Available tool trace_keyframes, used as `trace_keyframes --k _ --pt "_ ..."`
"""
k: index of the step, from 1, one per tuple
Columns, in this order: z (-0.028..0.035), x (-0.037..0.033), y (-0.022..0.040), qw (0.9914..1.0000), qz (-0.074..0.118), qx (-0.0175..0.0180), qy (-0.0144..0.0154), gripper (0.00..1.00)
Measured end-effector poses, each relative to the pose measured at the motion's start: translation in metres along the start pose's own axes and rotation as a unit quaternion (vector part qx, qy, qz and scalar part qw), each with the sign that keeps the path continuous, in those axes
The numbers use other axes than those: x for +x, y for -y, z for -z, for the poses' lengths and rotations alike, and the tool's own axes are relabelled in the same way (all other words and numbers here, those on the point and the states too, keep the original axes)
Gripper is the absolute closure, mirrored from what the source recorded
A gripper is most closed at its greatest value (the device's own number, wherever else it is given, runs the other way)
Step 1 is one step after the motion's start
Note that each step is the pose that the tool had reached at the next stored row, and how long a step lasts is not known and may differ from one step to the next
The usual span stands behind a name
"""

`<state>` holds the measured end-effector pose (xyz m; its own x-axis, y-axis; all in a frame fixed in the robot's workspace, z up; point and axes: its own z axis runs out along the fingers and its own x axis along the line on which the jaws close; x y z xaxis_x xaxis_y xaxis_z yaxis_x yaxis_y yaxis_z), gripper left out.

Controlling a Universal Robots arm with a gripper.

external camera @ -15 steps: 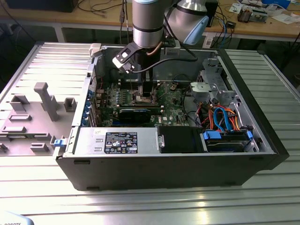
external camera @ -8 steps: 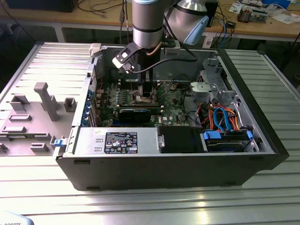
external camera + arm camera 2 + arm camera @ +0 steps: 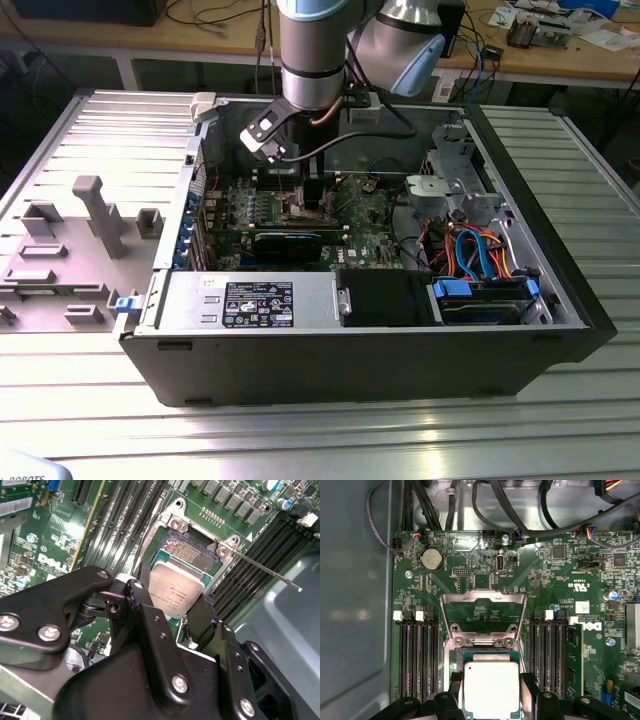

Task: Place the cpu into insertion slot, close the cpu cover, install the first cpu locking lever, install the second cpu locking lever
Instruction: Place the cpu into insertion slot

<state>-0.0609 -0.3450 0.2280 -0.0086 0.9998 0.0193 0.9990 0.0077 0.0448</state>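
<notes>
Just above centre of the exterior view, the gripper reaches into the case, jaws pinching the cpu by two edges over the insertion slot; seating looks unfinished, the cpu cover stands open, one lever hangs free

in the second wrist view the gripper has its fingers over the near edge of the cpu and part of the insertion slot, so its seating cannot be told, and in the exterior view the arm hides both at twelve o'clock of the black card.
</notes>
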Motion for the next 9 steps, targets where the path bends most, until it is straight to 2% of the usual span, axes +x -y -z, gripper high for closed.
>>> trace_keyframes --k 1,3,9 --pt "-0.0017 0.0005 0.0021 0.99999 0.0 -0.0043 0.0 0.46" --pt "-0.0046 0.0013 0.0062 0.99997 0.0 -0.0076 0.0001 0.46" --pt "-0.0125 0.0031 0.0087 0.99996 0.0 -0.0088 0.0001 0.46"
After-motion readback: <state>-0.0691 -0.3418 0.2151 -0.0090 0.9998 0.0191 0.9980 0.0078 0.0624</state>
